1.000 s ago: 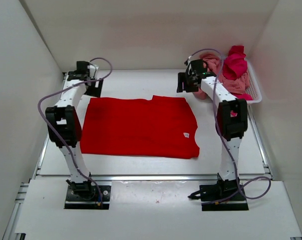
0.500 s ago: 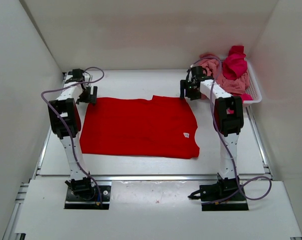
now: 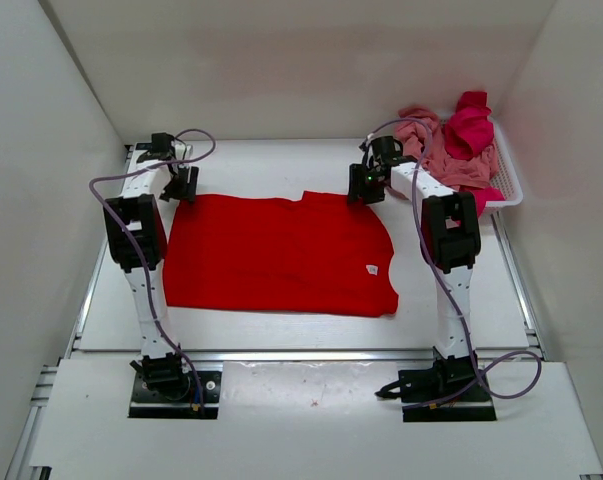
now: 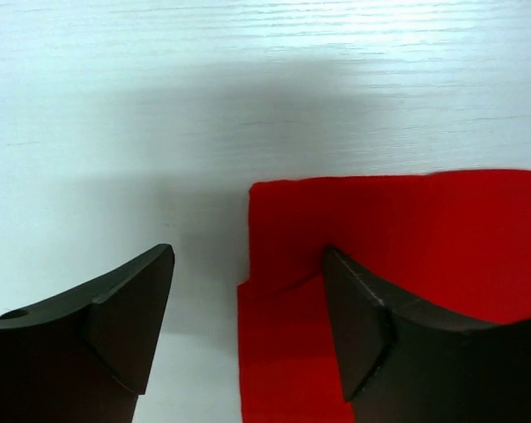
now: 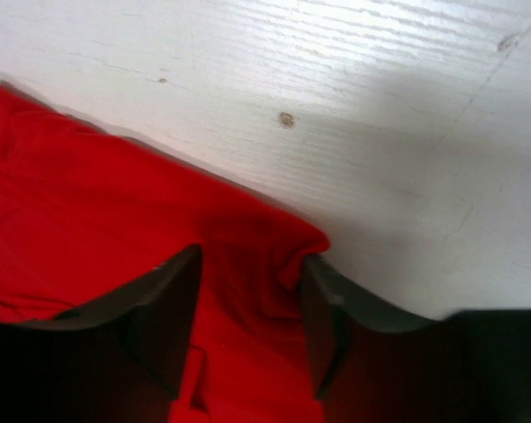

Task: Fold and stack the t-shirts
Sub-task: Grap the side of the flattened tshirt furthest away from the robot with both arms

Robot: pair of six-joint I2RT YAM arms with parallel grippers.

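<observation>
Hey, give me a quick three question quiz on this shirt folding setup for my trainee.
1. True or false: the bright red cotton t-shirt lies spread flat on the white table.
2. Where are the crimson-magenta shirt and salmon pink shirt? A: in the white plastic mesh basket; B: on the red shirt; C: beside the arm bases.
3. Fill in: the left tool and right tool each sit at a far ____ of the red shirt.
Key: 1 true; 2 A; 3 corner.
</observation>
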